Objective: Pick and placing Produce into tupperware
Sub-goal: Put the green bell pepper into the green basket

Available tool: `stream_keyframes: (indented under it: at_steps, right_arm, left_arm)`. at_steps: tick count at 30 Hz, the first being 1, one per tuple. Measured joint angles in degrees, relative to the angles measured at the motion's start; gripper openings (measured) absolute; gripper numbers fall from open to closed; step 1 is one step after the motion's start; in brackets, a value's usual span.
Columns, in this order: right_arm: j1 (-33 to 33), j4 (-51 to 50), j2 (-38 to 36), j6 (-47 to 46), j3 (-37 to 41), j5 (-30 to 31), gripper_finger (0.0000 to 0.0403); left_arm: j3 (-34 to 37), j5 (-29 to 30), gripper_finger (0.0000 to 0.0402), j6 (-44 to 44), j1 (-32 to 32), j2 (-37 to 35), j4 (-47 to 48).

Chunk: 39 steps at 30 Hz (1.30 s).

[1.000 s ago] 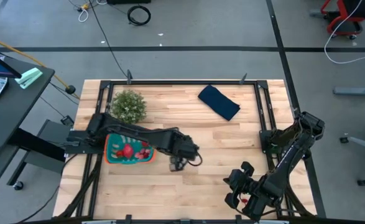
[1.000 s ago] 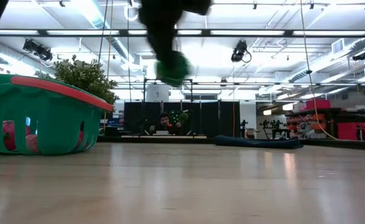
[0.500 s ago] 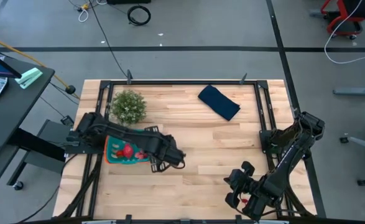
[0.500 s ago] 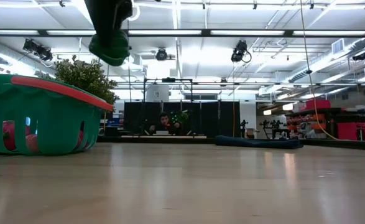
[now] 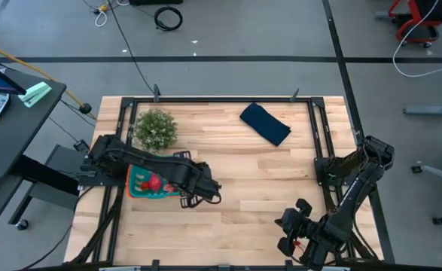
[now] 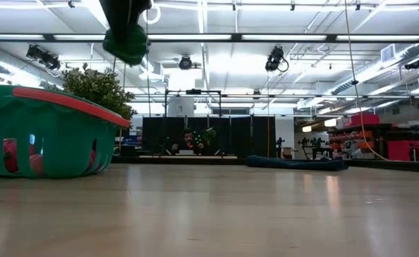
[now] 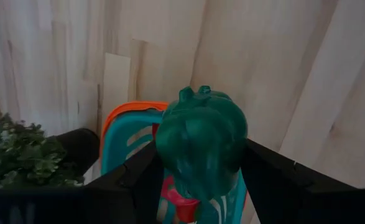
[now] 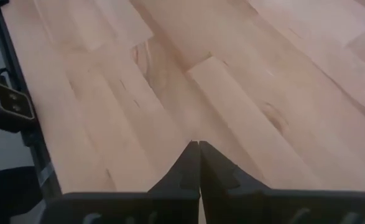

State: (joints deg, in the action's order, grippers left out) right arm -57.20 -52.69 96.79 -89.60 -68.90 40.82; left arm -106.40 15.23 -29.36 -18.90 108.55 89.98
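A bushy plant (image 5: 156,128) stands at the table's (image 5: 236,218) back left. In front of it sits the teal container (image 5: 147,183) with an orange rim, red and pink toy produce (image 5: 154,181) lying inside. The left gripper (image 7: 201,163) hangs in the air just beside the container's right edge, its fingers pinching a green toy vegetable (image 7: 201,140) well above the wood. A folded dark blue cloth (image 5: 265,123) lies at the back, right of centre. The right gripper (image 8: 198,163) waits near the front right corner, fingers pressed together.
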Motion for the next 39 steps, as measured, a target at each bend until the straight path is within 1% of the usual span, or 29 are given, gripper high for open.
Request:
stream_keyframes:
  at_steps: [4, 7, 12, 15, 19, 21, 25, 33, 36, 39]
  right_arm:
    - [-1.14, -0.02, 0.00, -1.64, 0.00, 0.02, 0.0001]
    - [-1.31, -0.06, 0.00, -2.30, 0.00, 0.02, 0.0001]
    - [-1.25, -0.05, 0.02, -2.34, 0.00, 0.07, 0.0001]
    - [-0.99, -0.04, 0.00, -2.37, 0.00, 0.41, 0.0001]
    - [-0.45, -0.04, 0.02, -2.39, 0.00, 1.16, 0.0001]
    - [-0.05, -0.04, 0.01, -2.39, 0.00, 1.29, 0.0001]
    - [1.04, -0.02, 0.00, -2.38, 0.00, 1.31, 0.0001]
    - [2.08, -0.03, 0.01, -1.87, 0.00, 1.25, 0.0003]
    - [2.07, -0.02, 0.01, -1.84, 0.00, 1.14, 0.0004]
    - [2.07, -0.02, 0.01, -1.82, 0.00, 1.14, 0.0004]
  left_arm:
    - [0.13, 1.15, 0.0205, -1.95, 0.75, -4.41, 0.02]
    - [4.66, 1.52, 0.0206, -6.10, 0.75, -9.87, 0.06]
    - [20.69, 1.54, 0.0203, -16.74, 0.29, -21.60, 0.20]
    - [29.34, 1.61, 0.0204, -21.32, -0.54, -27.37, 0.15]
    - [38.16, 1.59, 0.0207, -26.82, -1.03, -32.86, -1.70]
    - [42.04, 1.66, 0.0206, -27.36, -1.32, -34.92, -5.85]
    - [49.21, 1.57, 0.0203, -26.60, -1.40, -37.07, -17.19]
    - [60.02, 1.46, 0.0214, -27.01, -1.37, -36.98, -31.50]
    - [62.77, 0.29, 0.0215, -26.75, -1.37, -36.98, -36.50]
    - [64.06, -0.94, 0.0219, -26.14, -1.37, -36.96, -38.92]
